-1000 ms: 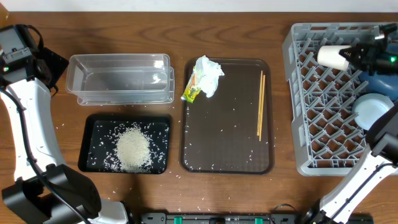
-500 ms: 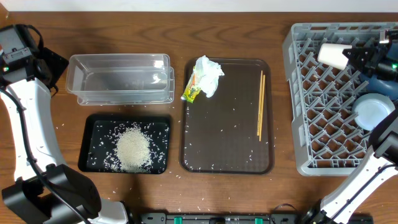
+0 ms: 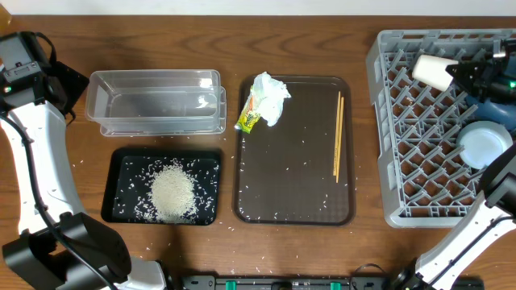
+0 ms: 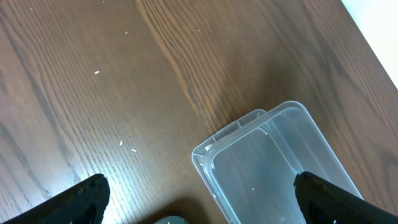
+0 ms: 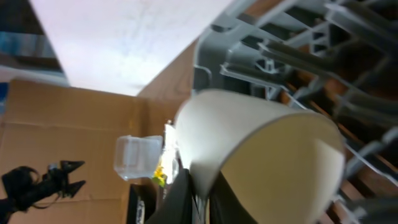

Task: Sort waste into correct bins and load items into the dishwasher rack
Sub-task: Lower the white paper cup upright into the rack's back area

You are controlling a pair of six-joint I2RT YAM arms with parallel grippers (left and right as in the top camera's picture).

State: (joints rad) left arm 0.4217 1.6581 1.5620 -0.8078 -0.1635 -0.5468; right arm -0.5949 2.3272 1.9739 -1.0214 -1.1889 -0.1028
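Wood-grained tabletop [image 3: 226, 32], overhead view. At far left lies the clear tub [image 3: 153, 103]. Just beside it, nearer the camera's lower edge, is the black tray [image 3: 121, 165], holding a heap of white rice [image 3: 172, 192] with scattered grains around it.

The brown serving tray [image 3: 294, 177] occupies the centre. The crumpled tissue [image 3: 271, 93] rests at its far left corner. The yellow-green wrapper [image 3: 249, 118] touches the tissue and overlaps the tray's left rim; its print is too small to read. A pair of chopsticks [image 3: 339, 137] lies lengthwise near the right rim, and stray grains dot the tray floor.

The grey rack [image 3: 419, 161] stands at the right edge. The deep-blue plate [image 3: 500, 109] and the light-blue bowl [image 3: 482, 145] sit in its right side. Over the rack's far part, the right gripper [image 3: 461, 74] holds the white cup [image 3: 431, 71] tipped on its side, mouth toward the gripper. The left arm [image 3: 36, 153] stands along the left edge.

Left wrist view. The left gripper [image 4: 202, 196] hangs above the tabletop with its fingers [image 4: 84, 199] spread wide and nothing between them. One corner of the clear tub reaches in between the fingertips, and a few grains lie on the wood.

Right wrist view. The white cup looms large in the frame, blurred, and its pale rim faces the lens. The fingers [image 5: 177, 199] pinch its wall at the rim. Rack bars cross behind it.
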